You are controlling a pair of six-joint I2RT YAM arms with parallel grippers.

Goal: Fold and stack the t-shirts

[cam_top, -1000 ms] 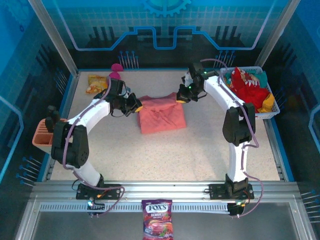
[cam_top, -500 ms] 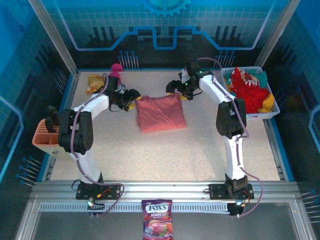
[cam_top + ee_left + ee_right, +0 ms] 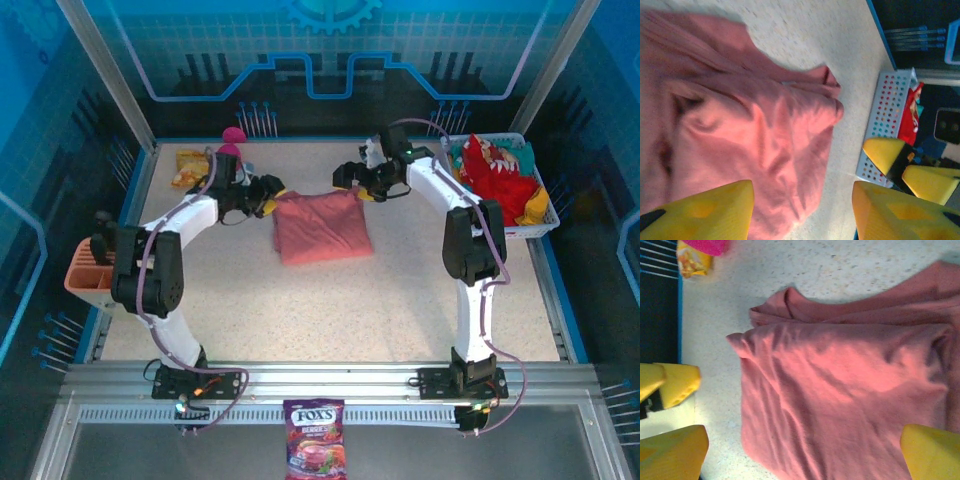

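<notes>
Salmon-pink t-shirt (image 3: 320,225) is seen folded into a rough rectangle on the speckled tabletop (image 3: 330,310), in the middle of the far half, between the two grippers.

At the far left edge an orange holder (image 3: 85,272) is seen beside the tabletop. In the far left corner an orange-yellow snack packet (image 3: 190,166) is laid flat, and a magenta goblet (image 3: 232,140) is placed just to its right.

The left gripper (image 3: 272,196) is held at the shirt's far left corner. Its yellow fingers (image 3: 705,210) are parted and nothing is clamped between them; wrinkled pink cloth is seen under the gap in the left wrist view. Whether the cloth is touched cannot be told.

Below the shirt, at the near rail, a purple candy bag (image 3: 315,450) is laid.

The right gripper (image 3: 352,185) is held at the shirt's far right corner, with its fingers spread wide and nothing gripped.

At the right edge a white perforated basket (image 3: 530,228) is set, and a red t-shirt (image 3: 495,170) with white print is heaped in it over teal and yellow cloth.
</notes>
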